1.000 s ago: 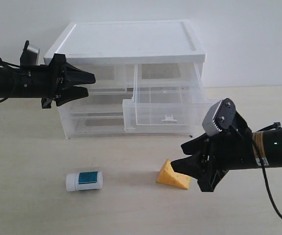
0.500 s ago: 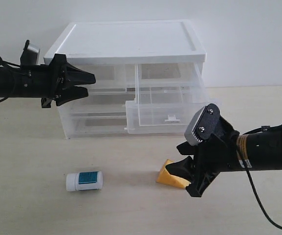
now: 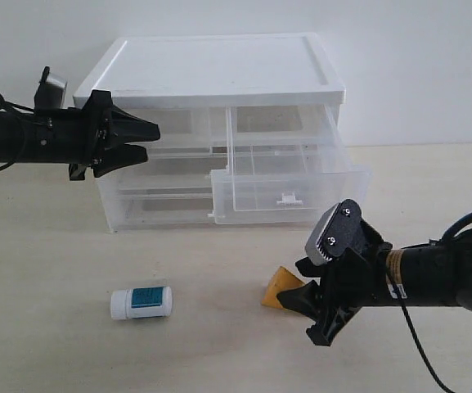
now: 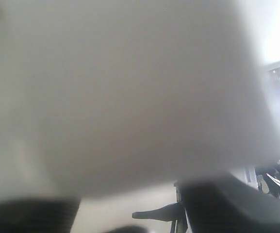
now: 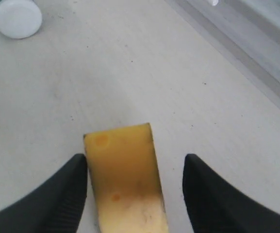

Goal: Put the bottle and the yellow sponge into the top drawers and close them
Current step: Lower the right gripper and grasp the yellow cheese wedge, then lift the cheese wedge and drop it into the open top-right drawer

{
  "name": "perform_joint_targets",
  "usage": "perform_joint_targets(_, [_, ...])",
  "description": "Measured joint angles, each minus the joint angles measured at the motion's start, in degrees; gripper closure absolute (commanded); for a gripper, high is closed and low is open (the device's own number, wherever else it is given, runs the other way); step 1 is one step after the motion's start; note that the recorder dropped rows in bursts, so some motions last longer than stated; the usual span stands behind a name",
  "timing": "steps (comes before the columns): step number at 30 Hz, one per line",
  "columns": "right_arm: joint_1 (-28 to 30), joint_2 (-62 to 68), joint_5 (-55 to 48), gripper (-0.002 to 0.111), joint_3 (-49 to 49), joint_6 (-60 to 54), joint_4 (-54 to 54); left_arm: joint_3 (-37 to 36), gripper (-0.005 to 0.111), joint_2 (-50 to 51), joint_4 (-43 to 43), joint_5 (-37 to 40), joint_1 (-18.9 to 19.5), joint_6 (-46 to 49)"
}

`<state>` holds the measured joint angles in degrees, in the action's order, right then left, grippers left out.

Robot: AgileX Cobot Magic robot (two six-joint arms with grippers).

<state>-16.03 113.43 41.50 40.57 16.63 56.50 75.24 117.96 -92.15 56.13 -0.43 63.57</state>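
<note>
- the right tool (image 3: 304,314) is down low at the surface (image 3: 56,262), jaws spread wide, one on each side of the yellow sponge (image 3: 280,286).
- the right wrist view confirms it: the yellow sponge (image 5: 125,179) lies between the two dark fingers (image 5: 67,194) of the right tool (image 5: 135,162). one finger is just beside the wedge and the other stands well apart, so there is no squeeze on it.
- the sponge lies flat on the surface in front of the cabinet (image 3: 219,70), below the pulled-out drawer, with its thin end pointing away from the tool.
- the bottle (image 3: 141,302) lies on its side on the surface, well apart from the sponge on the left side of the exterior view, white cap to the left and teal label facing up. its base (image 5: 14,14) just peeks into a corner of the right wrist view.
- the right top drawer (image 3: 289,184) is pulled out, with its white tab handle (image 3: 285,197) facing forward.
- the left top drawer (image 3: 178,135) looks pushed in, partly hidden behind the left tool (image 3: 150,139).
- the left tool hangs in the air at the cabinet's left front corner, level with the top drawers, jaws parted by a narrow gap and holding nothing.
- the left wrist view is a pale blur and shows little that can be made out.
</note>
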Motion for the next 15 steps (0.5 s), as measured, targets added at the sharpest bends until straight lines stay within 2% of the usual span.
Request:
perform_joint_targets(5, [0.00, 1.03, 0.45, 0.056, 0.09, 0.00, -0.07, 0.00, 0.053, 0.00, 0.09, -0.12, -0.09, 0.00])
perform_joint_targets(7, [0.00, 2.49, 0.45, 0.067, 0.09, -0.28, 0.07, 0.00, 0.053, 0.00, 0.09, -0.12, -0.09, 0.00])
perform_joint_targets(10, [0.00, 2.35, 0.45, 0.104, 0.09, 1.02, 1.16, 0.00, 0.053, 0.00, 0.09, -0.12, -0.09, 0.00])
perform_joint_targets(11, [0.00, 2.07, 0.34, 0.108, 0.09, 2.18, 2.31, 0.00, 0.053, 0.00, 0.09, -0.12, -0.09, 0.00])
perform_joint_targets(15, [0.00, -1.79, 0.14, 0.108, 0.09, 12.83, 13.06, 0.00, 0.053, 0.00, 0.09, -0.12, -0.09, 0.00])
